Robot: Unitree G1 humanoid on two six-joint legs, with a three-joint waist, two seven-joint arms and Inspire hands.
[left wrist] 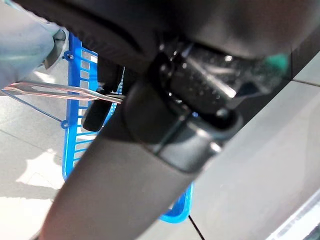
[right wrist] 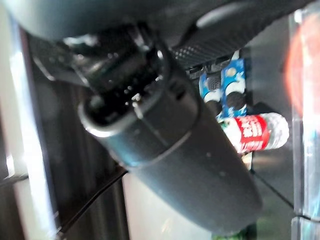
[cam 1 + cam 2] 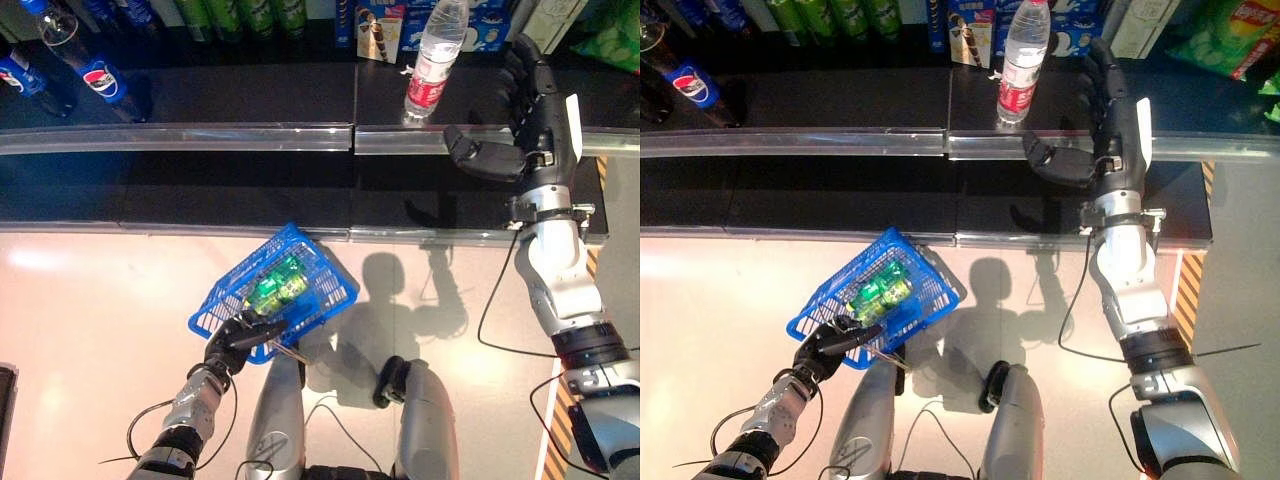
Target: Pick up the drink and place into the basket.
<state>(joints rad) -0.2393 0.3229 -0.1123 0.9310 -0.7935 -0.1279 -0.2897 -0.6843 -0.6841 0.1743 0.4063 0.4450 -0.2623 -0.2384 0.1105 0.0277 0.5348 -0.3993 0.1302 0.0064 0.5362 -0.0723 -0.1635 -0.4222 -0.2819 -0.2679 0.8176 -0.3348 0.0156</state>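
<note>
— Where is the drink?
— The clear water bottle (image 3: 433, 58) stands upright on the dark shelf (image 3: 250, 95), just beside the right robot hand (image 3: 520, 120), whose fingers are straight and hold nothing.
— And the basket?
— The blue basket (image 3: 325, 275), with green cans (image 3: 277, 285) inside, hangs tilted over the floor; the left robot hand (image 3: 240, 338) is clenched on its handle.

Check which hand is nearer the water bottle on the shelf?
Right. The right hand is open, just beside the water bottle on the shelf, not touching. The left hand is down at the basket, gripping its handle.
</note>
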